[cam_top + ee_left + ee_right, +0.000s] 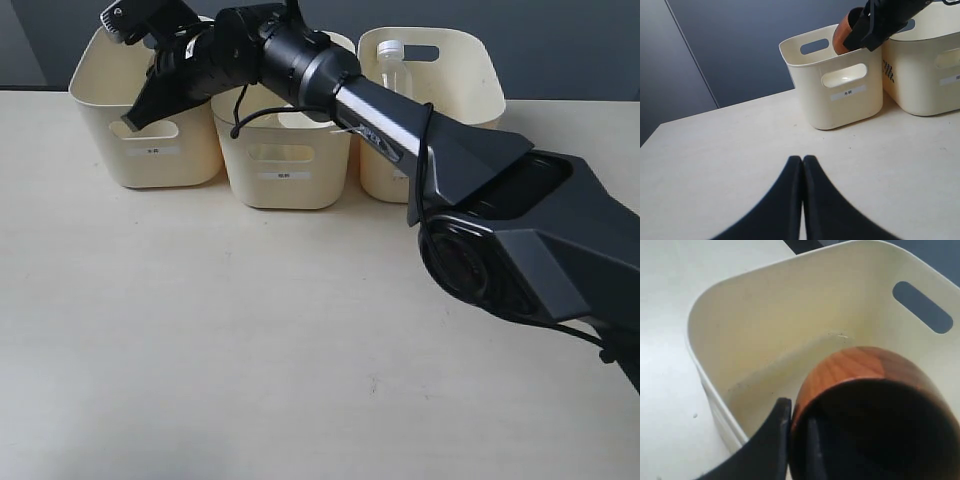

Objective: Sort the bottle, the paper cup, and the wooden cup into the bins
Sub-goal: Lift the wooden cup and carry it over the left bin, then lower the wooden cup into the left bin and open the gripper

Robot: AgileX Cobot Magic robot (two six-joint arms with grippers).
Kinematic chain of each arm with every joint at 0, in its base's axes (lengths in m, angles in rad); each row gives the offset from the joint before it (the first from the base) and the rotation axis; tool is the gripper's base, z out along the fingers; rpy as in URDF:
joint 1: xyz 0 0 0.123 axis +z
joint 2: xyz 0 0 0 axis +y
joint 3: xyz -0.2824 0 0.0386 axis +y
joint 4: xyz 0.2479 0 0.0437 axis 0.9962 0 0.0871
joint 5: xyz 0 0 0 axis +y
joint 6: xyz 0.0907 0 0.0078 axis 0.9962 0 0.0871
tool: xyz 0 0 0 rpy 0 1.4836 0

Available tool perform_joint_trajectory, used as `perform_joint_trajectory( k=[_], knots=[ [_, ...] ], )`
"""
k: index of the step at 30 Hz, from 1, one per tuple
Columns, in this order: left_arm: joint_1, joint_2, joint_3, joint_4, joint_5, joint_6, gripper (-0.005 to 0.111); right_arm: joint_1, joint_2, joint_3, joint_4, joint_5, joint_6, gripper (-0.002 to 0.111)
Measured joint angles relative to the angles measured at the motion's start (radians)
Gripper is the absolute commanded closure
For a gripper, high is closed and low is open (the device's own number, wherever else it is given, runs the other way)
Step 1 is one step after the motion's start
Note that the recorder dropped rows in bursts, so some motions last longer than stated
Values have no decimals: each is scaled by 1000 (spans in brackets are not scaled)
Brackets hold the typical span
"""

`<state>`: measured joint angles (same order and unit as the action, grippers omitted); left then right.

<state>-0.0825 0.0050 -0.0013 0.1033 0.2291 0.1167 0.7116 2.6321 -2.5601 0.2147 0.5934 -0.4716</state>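
Bins (300,195) on pale tabletop (220,340), dark wall (570,45) behind

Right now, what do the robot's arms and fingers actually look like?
The right arm is mostly black: glossy round joint sections, a grey metallic tube with a small white label, then a matte angular housing. A thin black cable loops along it. The left fingers and right fingers are plain black, smooth, tapering blades.

The right arm (385,118) is black: a glossy round tube and a boxy matte dark-grey link, with a thin black cable (427,150) alongside. The left end effector (802,161) has tapered black fingers (780,205).
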Motion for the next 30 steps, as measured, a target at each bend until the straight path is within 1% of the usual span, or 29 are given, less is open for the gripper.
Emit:
perform_joint_trajectory(
  k=[4,5,9,11,30],
  knots=[
    [0,0,0,0,0,0,107,0,2,0,0,0,0,109],
    [0,0,0,0,0,0,107,0,4,0,0,0,0,106],
    [0,0,0,0,0,0,107,0,8,-2,0,-6,0,88],
    [0,0,0,0,0,0,107,0,11,-2,0,-12,0,83],
    [0,0,0,0,0,0,107,0,13,-4,-2,-21,19,83]
  ],
)
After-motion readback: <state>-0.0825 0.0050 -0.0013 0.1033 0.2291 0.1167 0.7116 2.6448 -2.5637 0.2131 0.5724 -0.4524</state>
